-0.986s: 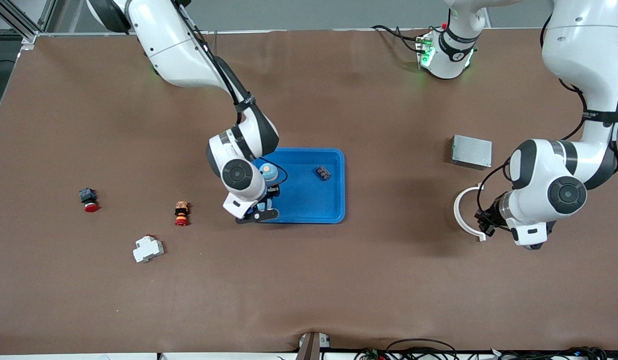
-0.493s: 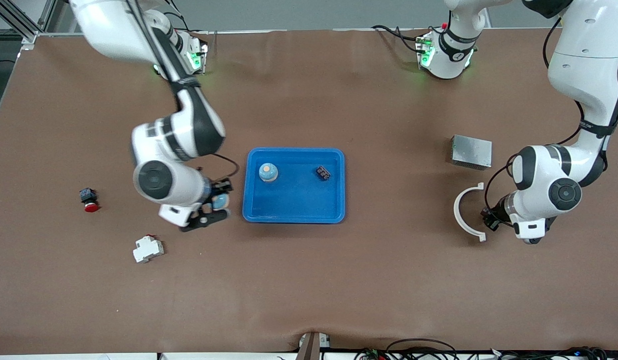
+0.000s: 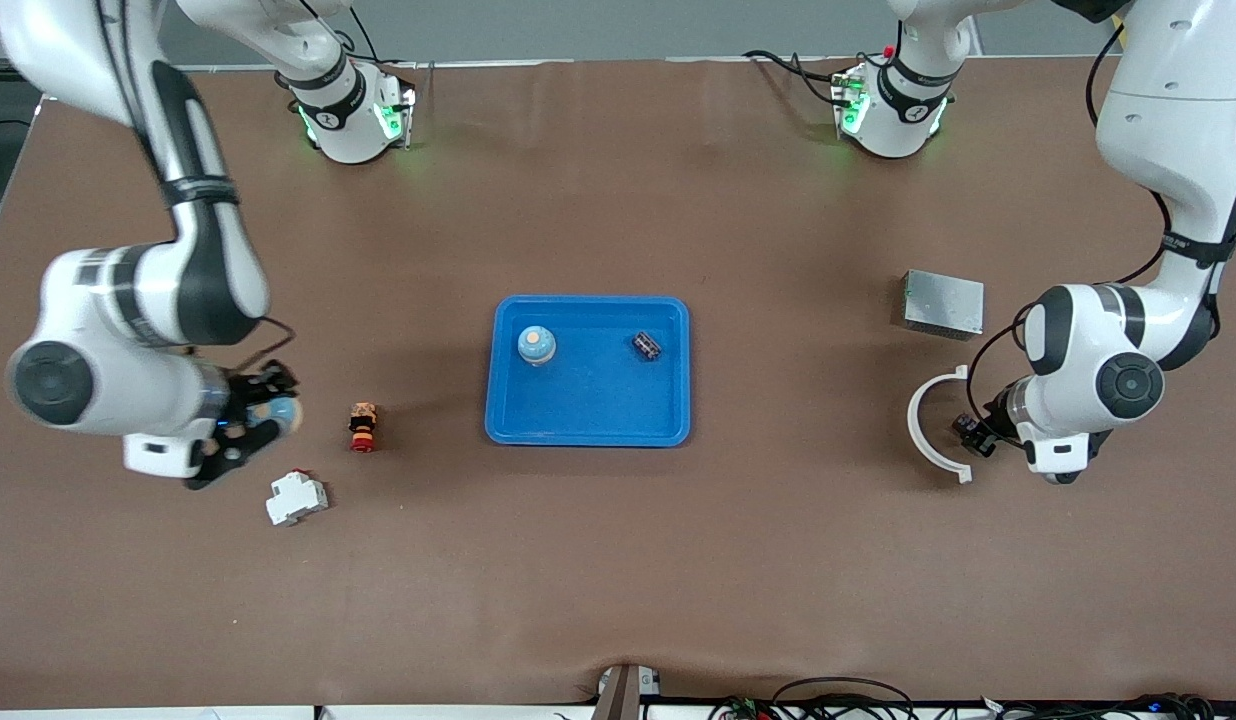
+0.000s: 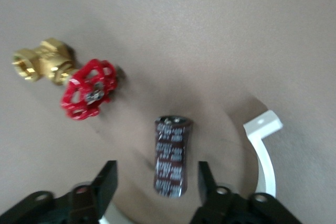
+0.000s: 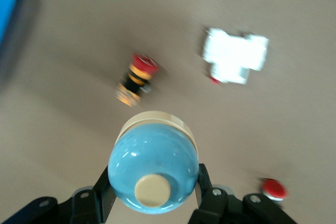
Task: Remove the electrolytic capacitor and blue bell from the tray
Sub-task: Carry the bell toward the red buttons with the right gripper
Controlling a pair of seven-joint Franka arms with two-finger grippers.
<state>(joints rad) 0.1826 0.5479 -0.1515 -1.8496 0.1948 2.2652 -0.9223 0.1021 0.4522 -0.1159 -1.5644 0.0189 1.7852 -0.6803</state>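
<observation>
My right gripper [image 3: 246, 432] is shut on a light-blue bell [image 3: 286, 411] with a cream button and holds it above the table toward the right arm's end; in the right wrist view the bell [image 5: 152, 156] fills the gap between the fingers of that gripper [image 5: 153, 178]. My left gripper [image 3: 974, 434] is low beside a white arc piece [image 3: 926, 425]. In the left wrist view that gripper [image 4: 156, 176] is open, and a dark capacitor [image 4: 172, 163] lies on the table between its fingers, untouched. A blue tray [image 3: 588, 432] holds a second bell [image 3: 536, 345] and a small dark capacitor [image 3: 647, 346].
An orange-and-red button [image 3: 363, 427] and a white breaker [image 3: 296, 497] lie near the right gripper; a red button [image 5: 274, 188] shows in the right wrist view. A brass valve with a red wheel [image 4: 86, 87] lies by the capacitor. A grey box [image 3: 942, 304] stands by the left arm.
My right arm has swung from the tray toward its own end of the table with the blue bell in its gripper. My left gripper has shifted slightly beside the white arc.
</observation>
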